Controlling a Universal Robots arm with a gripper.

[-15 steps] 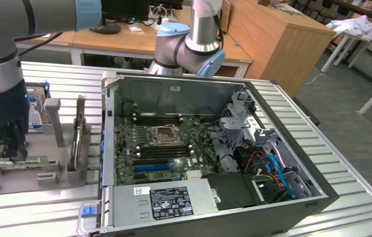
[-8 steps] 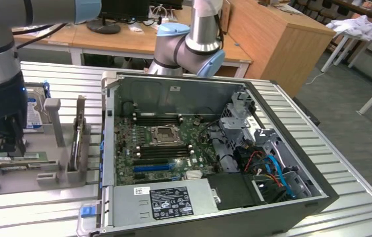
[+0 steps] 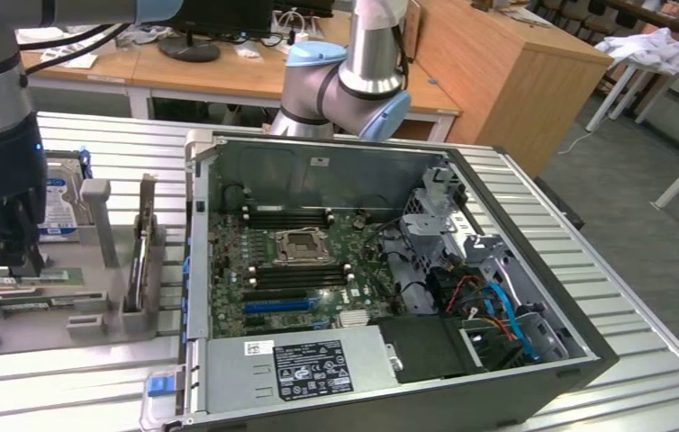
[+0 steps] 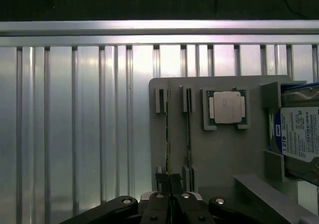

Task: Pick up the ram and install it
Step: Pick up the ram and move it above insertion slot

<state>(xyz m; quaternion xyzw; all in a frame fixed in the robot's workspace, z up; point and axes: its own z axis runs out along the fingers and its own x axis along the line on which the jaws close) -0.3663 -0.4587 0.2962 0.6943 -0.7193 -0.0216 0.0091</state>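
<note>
The ram (image 4: 167, 134) is a thin green stick seen edge-on, lifted out of its slot in the grey holder plate (image 4: 219, 154). My gripper (image 4: 168, 184) holds the stick near its middle, its black fingers (image 4: 160, 181) pressed together on the stick's edge. A second stick (image 4: 188, 129) stands in the neighbouring slot. In the exterior view the gripper (image 3: 4, 265) hangs low over the holder (image 3: 51, 315) at that view's left, beside the open computer case (image 3: 532, 297). The motherboard's black memory slots (image 3: 292, 274) lie on both sides of the processor socket (image 3: 301, 243).
A square silver processor chip (image 4: 226, 107) rests in its pocket on the holder. A silver hard drive with a blue-white label (image 4: 299, 137) stands at the holder's end (image 3: 58, 202). The ribbed aluminium table (image 4: 75, 124) stretches around. A wooden desk (image 3: 231, 72) stands behind.
</note>
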